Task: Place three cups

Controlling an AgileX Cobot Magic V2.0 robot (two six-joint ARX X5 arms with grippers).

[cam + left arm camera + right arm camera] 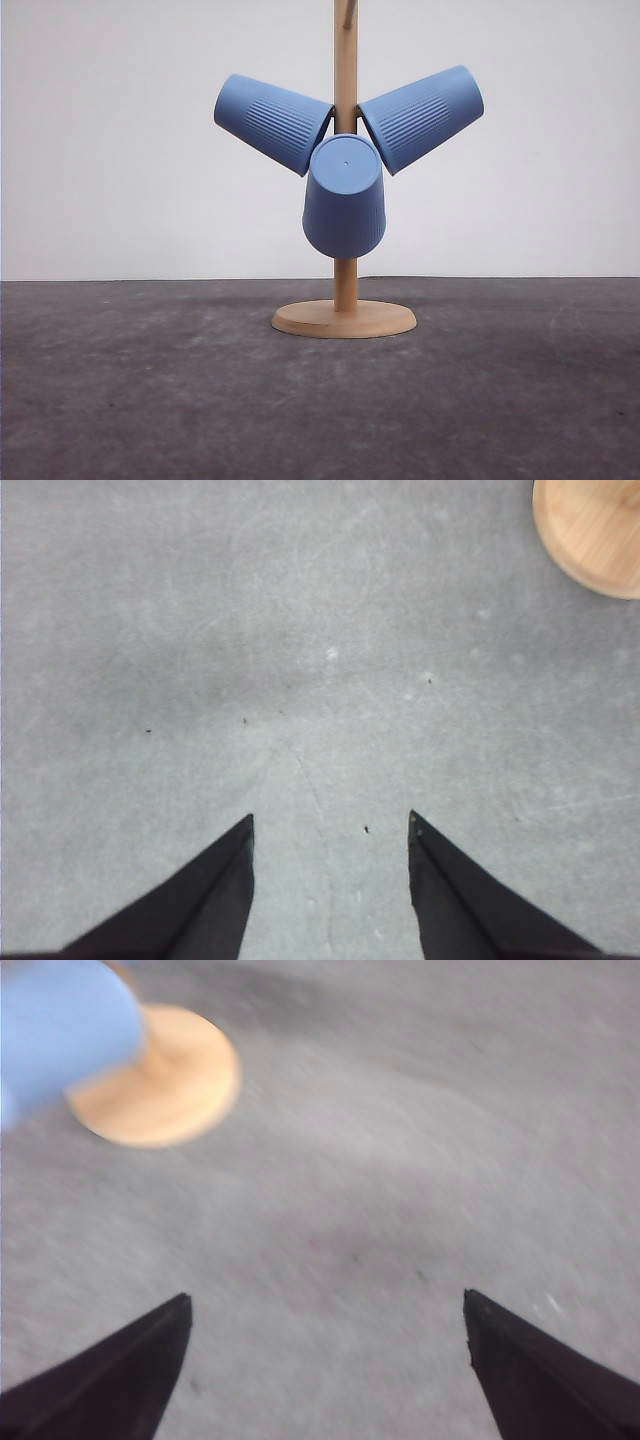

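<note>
Three ribbed light-blue cups (345, 196) hanging on wooden peg stand (345, 318), left gripper (330, 825) and right gripper (325, 1305) both hovering released over grey bench (150, 400)

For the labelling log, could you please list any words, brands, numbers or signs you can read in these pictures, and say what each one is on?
None: no readable text in any view.
The three cups, left, right and front, carry only vertical ribbing.
The wooden cup stand and the grey table are unmarked.
The right wrist view is motion-blurred, but nothing like lettering shows.

Wooden stand (345, 300) w/ round base, upright on dark grey table (150, 390).
</note>
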